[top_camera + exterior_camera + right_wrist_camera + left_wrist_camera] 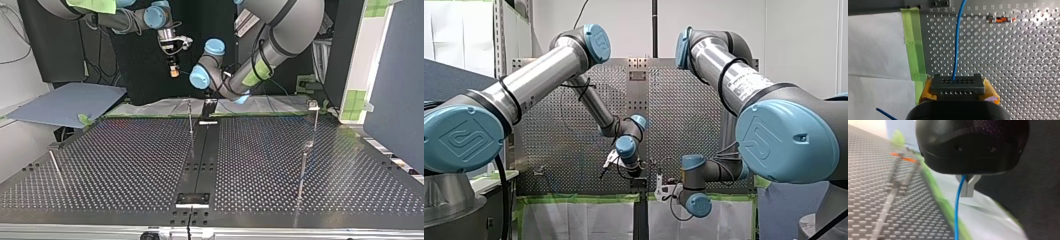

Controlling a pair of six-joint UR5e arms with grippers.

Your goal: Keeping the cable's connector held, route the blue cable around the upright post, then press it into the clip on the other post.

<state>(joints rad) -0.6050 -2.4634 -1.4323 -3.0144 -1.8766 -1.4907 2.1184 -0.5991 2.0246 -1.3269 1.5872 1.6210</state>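
Observation:
In the right wrist view my right gripper [958,90] is shut, its yellow pads [926,90] clamped on a dark grey connector block [957,83]. The blue cable [956,45] runs out of the block, straight ahead over the perforated plate. My left gripper [967,187] is shut, with its metal fingers pinching the blue cable [957,215], which hangs down from them. Both grippers hover near the table's near edge in the front view, left [610,161] and right [663,190]. A thin upright post [190,117] stands near my right gripper [173,70]. Another post [314,112] carries a small block on top.
A dark rail [200,160] runs down the middle of the perforated table [125,165]. Two more thin posts [301,172] [56,167] stand nearer the top view's camera. A post with an orange part [1000,19] lies ahead of my right gripper. Green tape [913,45] edges the plate.

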